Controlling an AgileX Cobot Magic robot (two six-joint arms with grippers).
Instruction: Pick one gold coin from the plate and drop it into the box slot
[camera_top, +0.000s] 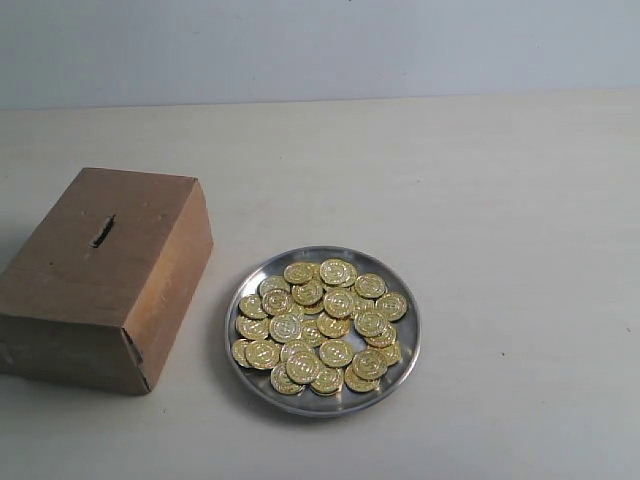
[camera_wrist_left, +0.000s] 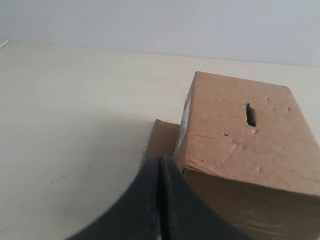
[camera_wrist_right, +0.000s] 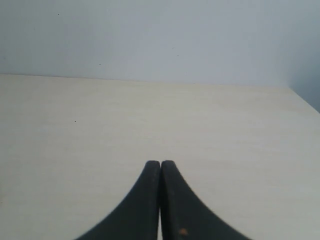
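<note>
Gold coins (camera_top: 322, 325), several dozen of them, lay heaped in overlapping layers on the plate (camera_top: 411, 335), a round silver dish sitting at the near edge of the pale table (camera_top: 500, 200). None of the coins lay outside the rim. Just beside the plate, on its left in the exterior view and not touching it, stood the box (camera_top: 95, 260), plain brown cardboard set at an angle, its near corner torn. The slot (camera_top: 102, 231), a short dark slit with rough edges, was cut into the box's top face, near the middle.

The left gripper (camera_wrist_left: 160, 159) was closed, its two black fingertips pressed together with nothing between them. In its wrist view the box (camera_wrist_left: 240, 135) sat close ahead, the slot (camera_wrist_left: 250, 114) plainly visible on top. The right gripper (camera_wrist_right: 160, 162) was likewise closed and empty, with the tabletop stretching ahead of it to a plain light wall (camera_top: 300, 50).
</note>
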